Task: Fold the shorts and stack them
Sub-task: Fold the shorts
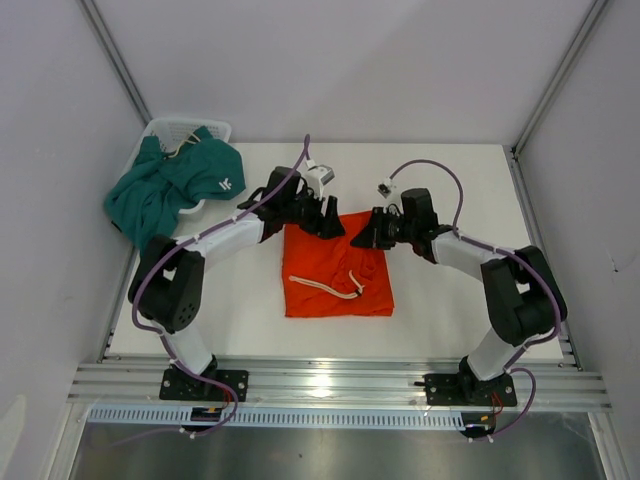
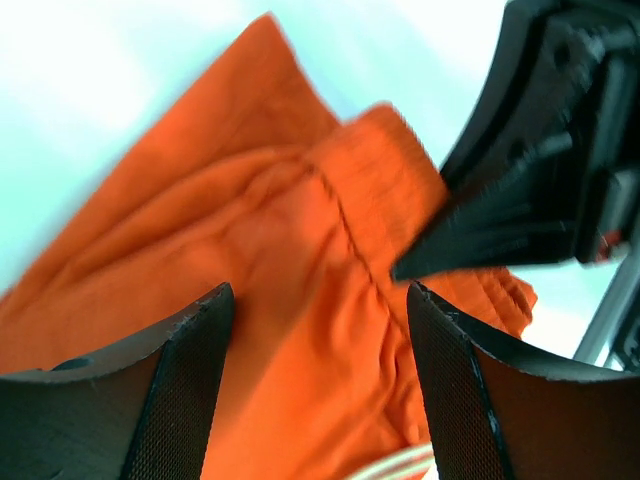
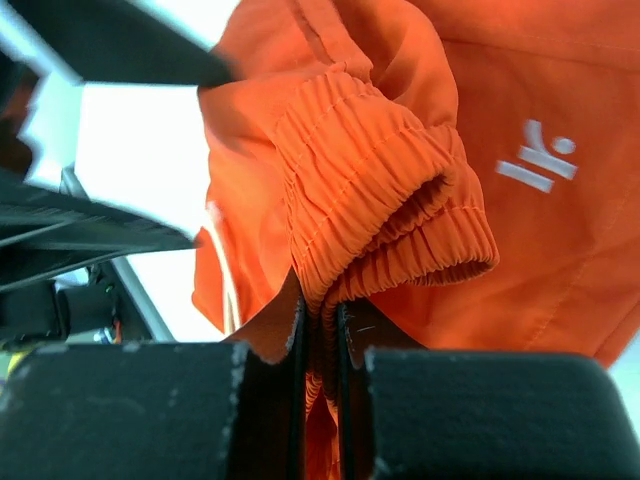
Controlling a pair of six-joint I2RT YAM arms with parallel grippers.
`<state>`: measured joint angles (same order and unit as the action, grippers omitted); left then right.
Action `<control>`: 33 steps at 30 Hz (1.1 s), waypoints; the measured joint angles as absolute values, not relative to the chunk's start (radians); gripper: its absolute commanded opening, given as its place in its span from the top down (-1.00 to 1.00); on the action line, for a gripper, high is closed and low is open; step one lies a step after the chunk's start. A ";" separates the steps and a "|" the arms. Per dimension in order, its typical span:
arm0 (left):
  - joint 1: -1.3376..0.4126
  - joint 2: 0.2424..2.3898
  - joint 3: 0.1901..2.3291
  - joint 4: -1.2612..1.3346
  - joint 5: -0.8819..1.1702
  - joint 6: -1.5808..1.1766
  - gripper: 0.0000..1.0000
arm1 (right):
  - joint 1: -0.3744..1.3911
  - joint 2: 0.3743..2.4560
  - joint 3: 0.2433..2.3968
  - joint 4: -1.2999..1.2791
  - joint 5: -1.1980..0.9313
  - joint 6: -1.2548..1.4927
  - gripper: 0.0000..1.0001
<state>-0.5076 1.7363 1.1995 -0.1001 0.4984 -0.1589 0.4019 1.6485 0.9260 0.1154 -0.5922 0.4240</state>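
Desk (image 1: pixel 450 300): a white surface with both arms bolted at its near edge.
Teal shorts (image 1: pixel 170 190): a crumpled heap at the far left corner, draped over a white mesh basket (image 1: pixel 185 127) and not yet folded.
Orange shorts (image 1: pixel 335 275): a rough square at the centre of the desk, between the two arms, with the far edge lifted.
Handling: the fabric looks light, limp and probably a little slick, so it is likely to sag and slide. The thick elastic waistband (image 3: pixel 380 180) or a hem corner gives the surest hold.
Right end effector (image 3: pixel 320 320): jaws nearly closed, pinching a fold of the gathered waistband.
Left end effector (image 2: pixel 320 300): jaws spread wide and holding nothing, poised just over the orange cloth. Whether it touches the cloth cannot be told.
Drawstring (image 1: pixel 335 288): a white cord lying loose across the near half of the orange shorts.
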 measured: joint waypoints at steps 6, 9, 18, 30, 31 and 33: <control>-0.509 1.727 1.185 -0.115 0.451 -0.160 -0.46 | 0.331 1.779 0.926 0.163 -0.610 0.434 1.00; -0.514 1.718 1.166 -0.116 0.426 -0.159 -0.46 | 0.306 1.808 0.894 0.187 -0.610 0.447 0.99; -0.546 1.715 1.139 -0.114 0.361 -0.159 -0.46 | 0.263 1.865 0.905 0.196 -0.618 0.485 -0.21; -0.554 1.716 1.076 -0.070 0.319 -0.185 -0.45 | 0.292 1.600 0.930 -0.058 -0.336 0.460 -0.33; -0.554 1.716 1.076 -0.068 0.317 -0.185 -0.45 | 0.298 1.564 0.930 -0.075 -0.314 0.458 -0.20; -0.554 1.716 1.076 -0.068 0.313 -0.186 -0.45 | 0.307 1.498 0.920 -0.089 -0.295 0.462 -0.15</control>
<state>-0.5545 1.7157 1.0760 -0.0681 0.3126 -0.1864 0.3065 1.4979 0.9199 -0.0891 -0.2947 0.4618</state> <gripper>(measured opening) 0.726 0.606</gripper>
